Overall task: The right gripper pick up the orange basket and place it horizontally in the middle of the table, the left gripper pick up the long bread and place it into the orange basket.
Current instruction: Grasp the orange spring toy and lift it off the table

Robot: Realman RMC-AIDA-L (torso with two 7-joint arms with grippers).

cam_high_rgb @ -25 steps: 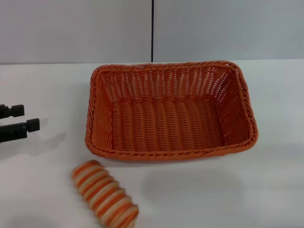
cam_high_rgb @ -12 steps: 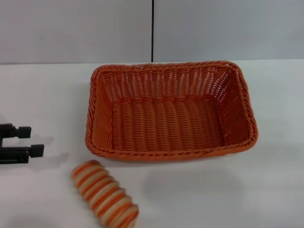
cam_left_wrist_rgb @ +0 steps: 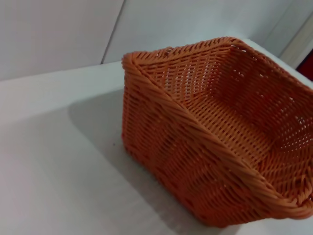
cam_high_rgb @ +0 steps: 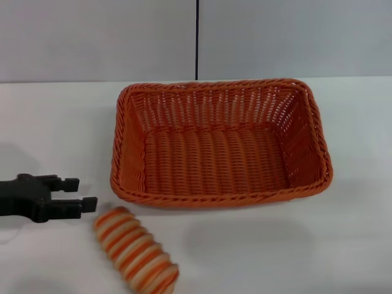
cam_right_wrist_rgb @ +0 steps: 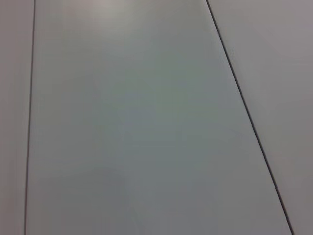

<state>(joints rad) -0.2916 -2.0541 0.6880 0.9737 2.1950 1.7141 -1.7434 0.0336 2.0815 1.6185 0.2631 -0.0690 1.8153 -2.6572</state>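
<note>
- Orange wicker fills the middle of the head view: one orange basket (cam_high_rgb: 220, 144) sits on the table (cam_high_rgb: 343, 245), long side across the view, open side up, nothing inside it
- One long bread (cam_high_rgb: 135, 252) lies on the table in front of the basket's left front corner, near it but not touching, slanting from upper left to lower right, its far end at the bottom edge of the view
- One gripper shows, the left gripper (cam_high_rgb: 81, 193), reaching in from the left edge of the head view, its two black fingers pointing right toward the basket
- Its jaws stand apart with nothing between them; white table shows through the gap
- The nearer fingertip (cam_high_rgb: 89, 204) is just beside the upper left end of the bread; whether it touches cannot be told
- The left gripper's tips sit to the left of both the bread and the basket's left front corner, clear of the basket's rim
- In the left wrist view the one basket (cam_left_wrist_rgb: 215, 132) shows corner-on, with its braided rim and woven side wall, standing on the white table (cam_left_wrist_rgb: 54, 161); no fingers show there
- The right gripper is out of sight in all three views; the right wrist view shows only grey wall panels (cam_right_wrist_rgb: 137, 122) with thin dark seams
</note>
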